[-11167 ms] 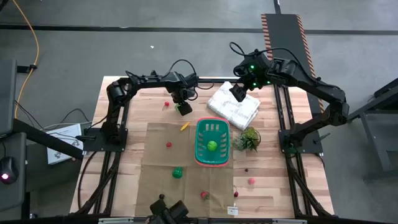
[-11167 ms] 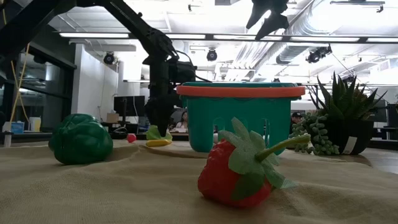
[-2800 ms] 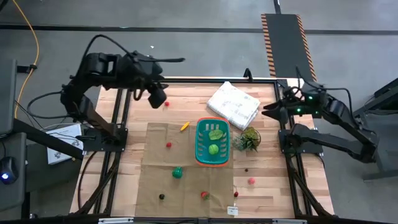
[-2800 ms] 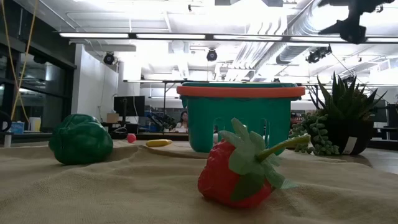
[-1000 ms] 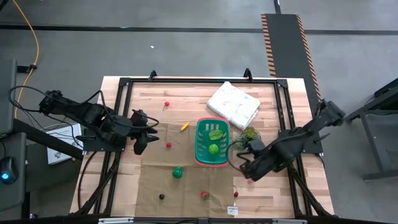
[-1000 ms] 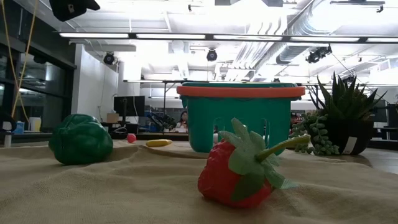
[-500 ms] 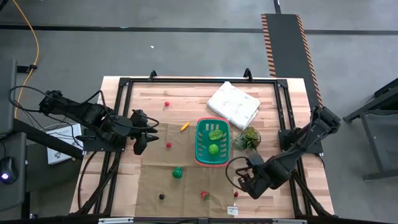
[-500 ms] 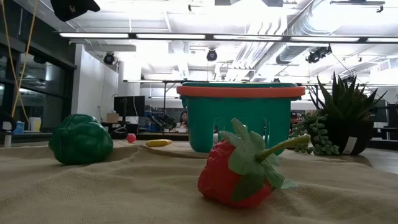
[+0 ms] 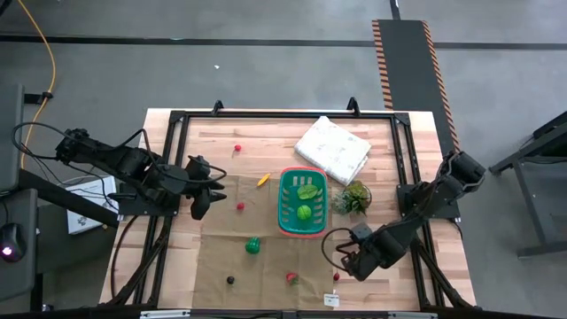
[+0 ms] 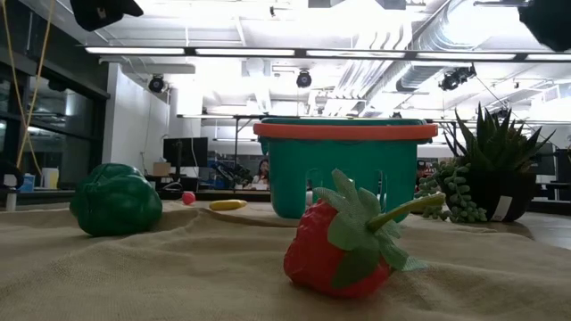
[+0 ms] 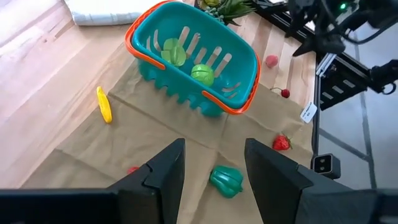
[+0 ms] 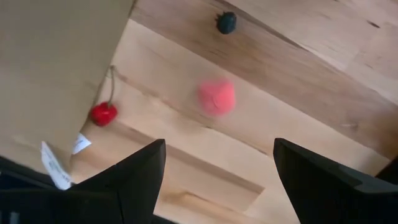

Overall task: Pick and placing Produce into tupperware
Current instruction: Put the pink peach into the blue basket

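Tupperware (image 9: pixel 305 206), teal slotted plastic with an orange-red rim, sits mid-table on the tan cloth (image 9: pixel 266 266), two green pieces (image 9: pixel 304 211) already inside. Compared with half a second ago, the right gripper (image 9: pixel 347 258) has edged slightly leftward, at the tupperware's 5 o'clock, its dark fingers (image 12: pixel 140 174) spread wide and empty above a pink berry (image 12: pixel 216 98) and a stemmed cherry (image 12: pixel 103 112) on bare wood. Left gripper (image 9: pixel 198 206) has not moved, parked at 9 o'clock, jaws partly apart, holding nothing. Knobbly green pepper (image 9: pixel 253 245) lies at 7 o'clock.
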